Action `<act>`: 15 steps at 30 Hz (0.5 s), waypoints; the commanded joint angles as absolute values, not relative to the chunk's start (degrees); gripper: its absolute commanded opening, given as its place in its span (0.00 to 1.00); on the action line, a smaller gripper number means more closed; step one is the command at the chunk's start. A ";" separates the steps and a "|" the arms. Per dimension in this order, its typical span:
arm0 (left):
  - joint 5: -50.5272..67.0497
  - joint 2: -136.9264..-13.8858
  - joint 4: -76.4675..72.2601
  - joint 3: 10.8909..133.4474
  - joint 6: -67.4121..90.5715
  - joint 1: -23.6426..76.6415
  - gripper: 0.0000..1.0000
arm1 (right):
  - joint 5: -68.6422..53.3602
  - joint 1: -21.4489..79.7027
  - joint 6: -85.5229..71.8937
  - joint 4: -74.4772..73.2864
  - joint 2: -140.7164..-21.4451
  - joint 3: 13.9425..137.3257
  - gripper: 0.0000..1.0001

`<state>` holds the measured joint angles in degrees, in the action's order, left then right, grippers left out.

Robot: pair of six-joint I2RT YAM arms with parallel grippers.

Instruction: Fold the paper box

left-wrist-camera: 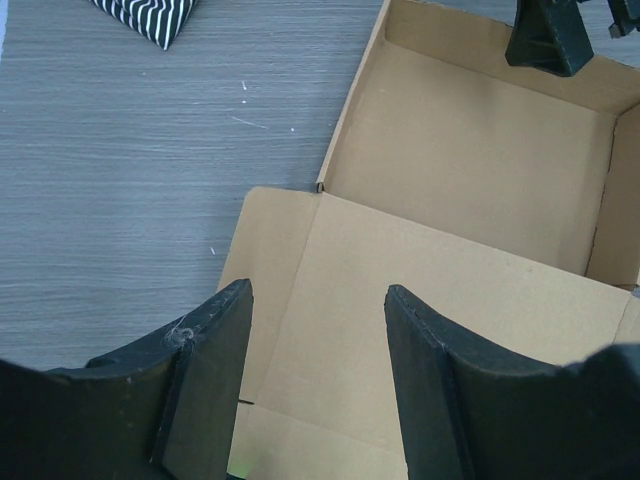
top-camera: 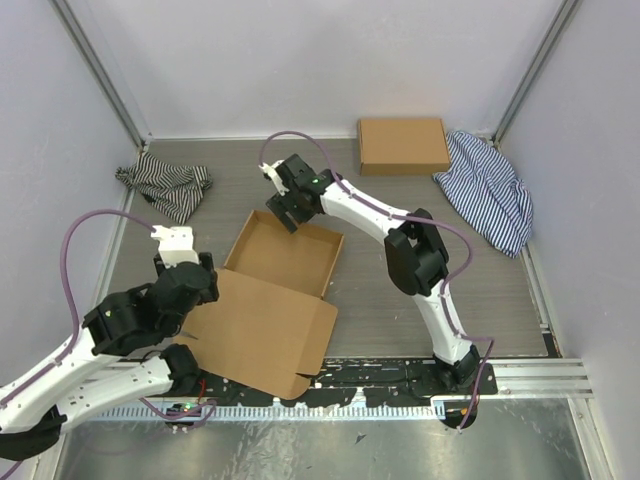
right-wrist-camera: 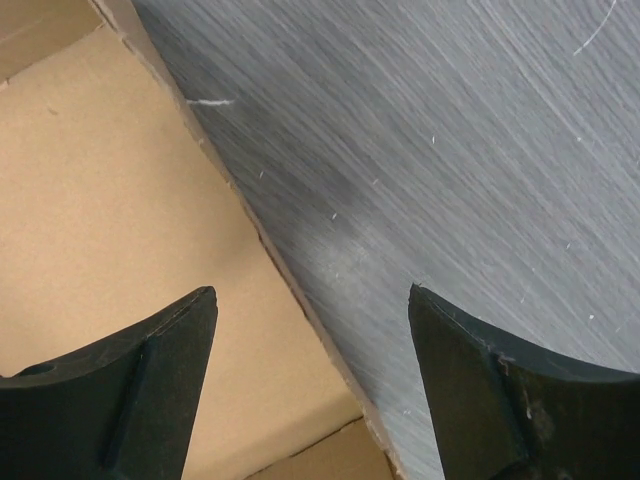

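- Box [top-camera: 285,262]: open tray, lid flat.
- Left gripper [left-wrist-camera: 318,300]: wide, empty, over the lid.
- Right gripper [right-wrist-camera: 312,300]: wide, straddling the far wall (no grip).

The left arm [top-camera: 60,375] and right arm [top-camera: 365,210] wear white shells broken by bulky black joint housings; a purple cable [top-camera: 100,213] loops off each; a small green light [top-camera: 314,182] glows at the right wrist; the fingers [left-wrist-camera: 215,370] are matte black wedges with scuffed edges.

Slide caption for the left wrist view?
Open left pincer poised over the flat lid panel of the paper box, raised tray walls beyond, striped cloth on the table at top left.
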<state>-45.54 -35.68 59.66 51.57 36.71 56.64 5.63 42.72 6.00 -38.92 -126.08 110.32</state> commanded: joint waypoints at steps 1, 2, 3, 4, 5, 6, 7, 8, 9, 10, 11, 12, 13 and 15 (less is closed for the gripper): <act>-46.46 -34.50 60.56 50.76 37.68 56.42 0.62 | 4.11 42.41 9.14 -38.34 -127.12 117.06 0.82; -46.49 -34.46 60.49 50.74 37.70 56.35 0.62 | 4.07 42.35 9.14 -38.47 -127.92 117.52 0.82; -46.41 -34.45 60.46 50.71 37.70 56.35 0.62 | 3.97 42.36 9.10 -38.49 -128.61 117.95 0.82; -46.41 -34.45 60.41 50.69 37.71 56.35 0.62 | 3.65 42.36 9.06 -38.56 -129.41 118.29 0.82; -46.41 -34.64 60.48 50.70 37.71 56.36 0.62 | 3.28 42.30 9.05 -38.63 -130.21 118.63 0.81; -46.43 -34.84 60.54 50.74 37.71 56.35 0.62 | 2.99 42.36 8.94 -38.71 -130.89 119.00 0.80; -46.51 -34.95 60.55 50.75 37.71 56.42 0.63 | 2.58 42.23 8.70 -38.87 -131.57 119.20 0.79; -46.50 -35.10 60.59 50.75 37.71 56.35 0.62 | 2.06 42.13 8.32 -38.93 -132.10 119.26 0.79; -46.49 -35.21 60.63 50.79 37.71 56.41 0.62 | 1.05 42.06 8.00 -38.93 -132.59 119.12 0.78; -46.49 -35.37 60.57 50.88 37.72 56.35 0.63 | 0.23 41.85 7.63 -38.94 -133.09 118.91 0.76; -46.41 -35.41 60.67 50.89 37.63 56.39 0.63 | -0.73 41.72 7.27 -38.86 -133.30 118.63 0.74; -46.41 -35.49 60.57 50.86 37.65 56.36 0.63 | -1.62 41.60 6.81 -38.77 -133.51 118.33 0.72; -46.36 -35.46 60.60 50.84 37.67 56.35 0.63 | -2.31 41.37 6.31 -38.76 -133.77 118.04 0.70; -46.31 -35.42 60.56 50.75 37.64 56.40 0.62 | -3.45 41.24 5.36 -38.76 -134.16 117.65 0.65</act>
<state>-45.56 -35.42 60.58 51.31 37.36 56.62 0.43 41.74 7.18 -39.16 -134.26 117.10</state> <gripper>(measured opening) 0.624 0.688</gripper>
